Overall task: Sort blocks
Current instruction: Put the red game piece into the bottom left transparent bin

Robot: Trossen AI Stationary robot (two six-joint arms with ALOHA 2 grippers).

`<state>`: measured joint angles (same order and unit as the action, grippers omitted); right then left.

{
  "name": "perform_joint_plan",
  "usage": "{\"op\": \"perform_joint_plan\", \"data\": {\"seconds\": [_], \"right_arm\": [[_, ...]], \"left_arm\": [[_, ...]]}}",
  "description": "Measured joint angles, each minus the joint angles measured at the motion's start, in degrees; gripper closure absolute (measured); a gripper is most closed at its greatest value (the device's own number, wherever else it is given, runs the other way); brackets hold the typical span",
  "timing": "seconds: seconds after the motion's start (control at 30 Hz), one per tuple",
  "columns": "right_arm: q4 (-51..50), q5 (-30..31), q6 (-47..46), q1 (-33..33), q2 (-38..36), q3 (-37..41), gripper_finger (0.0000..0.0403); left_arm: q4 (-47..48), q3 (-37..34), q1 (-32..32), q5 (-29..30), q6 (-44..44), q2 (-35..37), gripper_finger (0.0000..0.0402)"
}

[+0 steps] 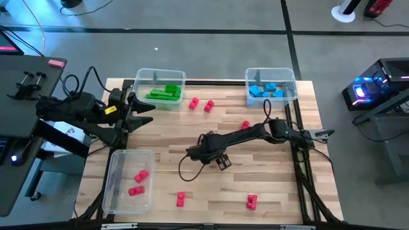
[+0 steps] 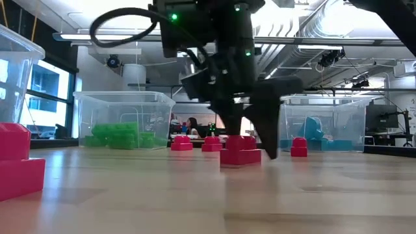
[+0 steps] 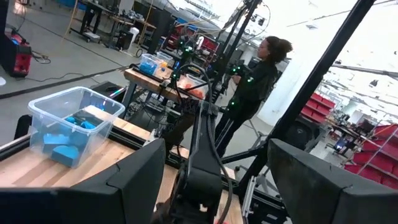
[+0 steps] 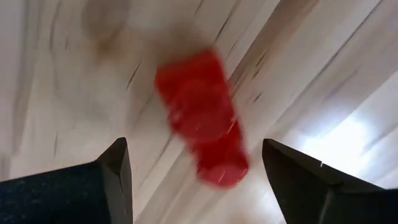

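My right gripper [image 1: 220, 160] hangs open over the middle of the table, pointing down. A red block [image 4: 202, 118] lies flat on the wood between its two fingers with a gap on each side; the low view shows this block [image 2: 240, 151] right beside the dark fingers [image 2: 266, 130]. Other red blocks lie loose: two [image 1: 200, 104] near the far bins, one [image 1: 245, 125] by the right arm, two [image 1: 181, 199] [image 1: 251, 202] near the front edge. My left gripper [image 1: 144, 112] waits open at the table's left side, next to the green bin.
A clear bin with green blocks [image 1: 163, 89] and one with light blue blocks [image 1: 270, 86] stand at the far edge. A third clear bin [image 1: 121, 198] at the near left holds red blocks [image 1: 137, 182]. A person [image 3: 255, 81] stands in the room beyond the table.
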<state>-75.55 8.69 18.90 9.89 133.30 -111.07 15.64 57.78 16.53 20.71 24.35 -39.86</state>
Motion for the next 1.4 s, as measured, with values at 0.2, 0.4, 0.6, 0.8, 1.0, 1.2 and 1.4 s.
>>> {"op": "perform_joint_plan", "data": {"seconds": [0.2,0.4,0.6,0.8,1.0,1.2,1.4], "right_arm": [[6.6,0.6,-0.6,1.23,0.03,-1.0,0.0167],[6.17,-0.56,-4.31,0.99,0.03,1.55,0.0198],[6.54,-3.12,-10.16,0.22,-0.21,3.11,0.0275],[7.06,-3.34,-13.82,0.07,-0.4,3.15,0.0367],[8.61,-2.84,-12.29,-2.24,-4.03,3.28,0.0388],[16.69,-6.19,-8.35,-7.25,-10.64,3.26,0.0399],[42.38,-21.32,-15.91,-8.42,-13.61,3.15,0.0401]], "left_arm": [[-0.14,0.0,0.0,0.01,-1.27,0.0,0.0131],[-0.11,0.0,0.0,0.0,-2.09,0.0,0.0131],[-0.02,0.0,0.0,0.0,-3.05,0.0,0.0131],[-0.38,0.0,0.0,2.65,-3.52,-0.33,0.0131],[-6.15,0.02,-0.01,9.57,-3.69,-4.46,0.0131],[-17.24,0.0,0.0,10.75,-7.54,-12.52,0.0131],[-27.13,0.02,0.0,10.78,-9.53,-15.04,0.0131]]}}
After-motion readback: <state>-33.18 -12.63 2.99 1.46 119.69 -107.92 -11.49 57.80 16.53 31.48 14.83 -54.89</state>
